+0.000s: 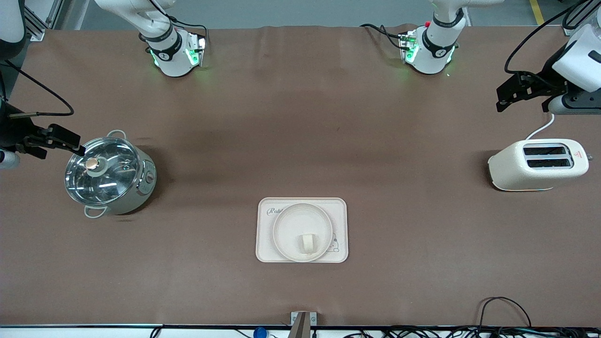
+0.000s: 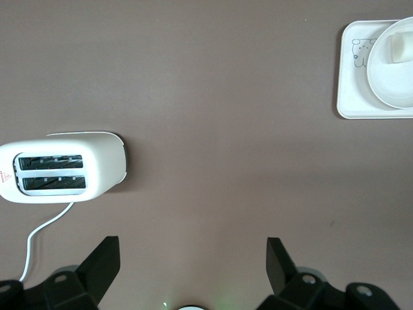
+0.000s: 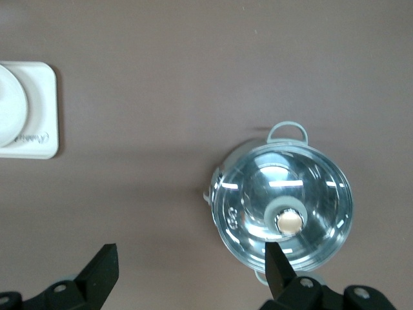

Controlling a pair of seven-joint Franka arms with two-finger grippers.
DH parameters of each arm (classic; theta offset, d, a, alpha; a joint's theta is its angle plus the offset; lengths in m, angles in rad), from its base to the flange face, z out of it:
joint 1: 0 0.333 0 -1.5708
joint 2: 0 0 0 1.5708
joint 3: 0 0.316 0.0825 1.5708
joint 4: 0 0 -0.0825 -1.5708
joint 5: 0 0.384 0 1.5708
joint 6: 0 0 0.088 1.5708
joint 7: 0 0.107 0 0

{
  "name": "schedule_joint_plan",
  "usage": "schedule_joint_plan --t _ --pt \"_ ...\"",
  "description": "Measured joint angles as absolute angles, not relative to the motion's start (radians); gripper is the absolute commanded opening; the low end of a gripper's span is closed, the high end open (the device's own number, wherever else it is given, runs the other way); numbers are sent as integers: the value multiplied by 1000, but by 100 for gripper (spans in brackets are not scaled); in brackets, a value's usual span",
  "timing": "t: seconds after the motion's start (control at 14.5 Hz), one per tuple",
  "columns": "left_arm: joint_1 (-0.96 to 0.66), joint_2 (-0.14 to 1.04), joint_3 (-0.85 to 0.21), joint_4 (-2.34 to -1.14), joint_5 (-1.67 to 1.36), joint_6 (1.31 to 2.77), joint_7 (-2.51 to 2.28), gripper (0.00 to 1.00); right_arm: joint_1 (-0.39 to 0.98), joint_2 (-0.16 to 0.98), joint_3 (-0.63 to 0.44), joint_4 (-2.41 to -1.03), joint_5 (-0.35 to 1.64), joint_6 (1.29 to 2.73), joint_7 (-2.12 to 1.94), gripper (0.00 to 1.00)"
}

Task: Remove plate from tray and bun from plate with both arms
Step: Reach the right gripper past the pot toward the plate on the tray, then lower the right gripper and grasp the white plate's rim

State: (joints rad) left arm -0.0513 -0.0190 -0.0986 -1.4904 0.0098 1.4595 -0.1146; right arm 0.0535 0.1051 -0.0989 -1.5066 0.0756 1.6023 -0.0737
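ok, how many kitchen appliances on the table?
2. The pot sits toward the right arm's end; the toaster sits toward the left arm's end. Nothing visibly hides another.

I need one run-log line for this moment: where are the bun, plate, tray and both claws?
bun on plate | plate on tray | left claw open above table by toaster | right claw open over pot

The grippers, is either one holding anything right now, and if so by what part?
Nothing is held. The left gripper hangs open near the toaster; the right gripper hangs open by the pot.
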Motion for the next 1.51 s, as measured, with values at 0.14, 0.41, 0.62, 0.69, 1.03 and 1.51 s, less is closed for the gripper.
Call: schedule_joint_plan --t 0.14,0.41,0.62,0.69,1.03,1.51 --pt "-52 -19 -99 -1490 10 1459 -115 100 55 103 -97 -1506 80 1587 -73 100" --pt "-54 -17 -100 -1491 10 1459 -115 100 89 130 -90 -1516 137 1655 -69 100" --pt "-56 -4 -102 -1490 10 1460 -115 100 161 213 -86 -1522 188 1780 2 100" --pt "-56 -2 -103 -1490 10 1460 -115 100 190 248 -85 -1524 207 1832 34 100" --pt "-55 2 -103 -1489 10 1461 -115 100 314 421 -83 -1529 335 2071 156 100" --pt "-52 24 -102 -1489 10 1479 -115 100 480 686 -81 -1526 519 2420 302 100"
